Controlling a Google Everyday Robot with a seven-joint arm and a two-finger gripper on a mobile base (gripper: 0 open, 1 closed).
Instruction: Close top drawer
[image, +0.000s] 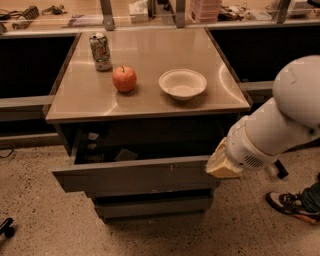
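Hand on a white arm sits at the right end of the top drawer, against its grey front. The drawer stands pulled out beneath the tabletop. How far the hand is open cannot be told. A can, apple and bowl rest above.

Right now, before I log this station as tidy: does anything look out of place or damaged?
The wide grey metal top drawer stands pulled out, with small pale scratches on its front. The gripper is at its right end. Nothing looks spilled.
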